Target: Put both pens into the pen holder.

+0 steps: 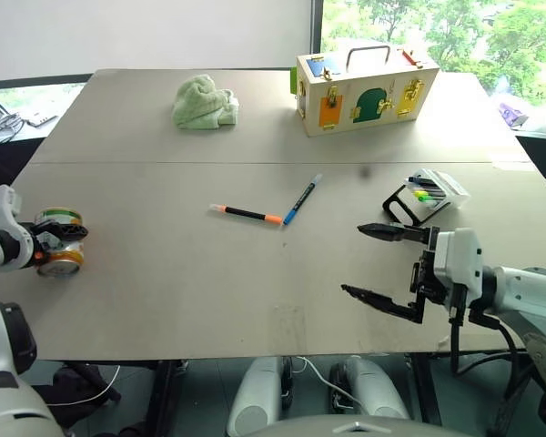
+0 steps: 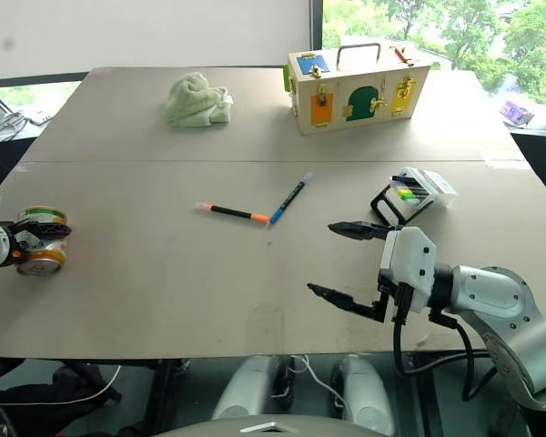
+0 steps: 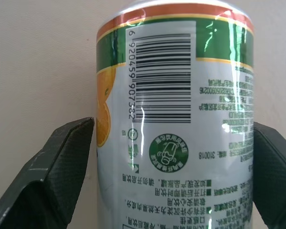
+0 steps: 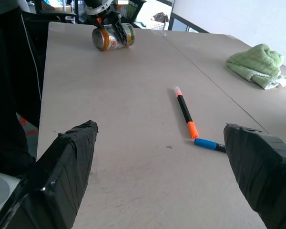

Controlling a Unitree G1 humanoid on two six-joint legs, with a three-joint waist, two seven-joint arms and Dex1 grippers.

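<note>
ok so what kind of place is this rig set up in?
Probably an office or lab test space, not a home: a big plain grey table by a window onto trees, laid out with practice props such as a wooden latch box, a clear pen holder and two marker pens.

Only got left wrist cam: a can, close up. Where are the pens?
Observer: Mid-table, ends nearly meeting: black pen, blue pen.
Operator: Holder?
Observer: The pen holder sits toward the right of the table, just beyond the right gripper.
Operator: Right gripper carrying anything?
Observer: No, it's open and empty, above the table.
</note>
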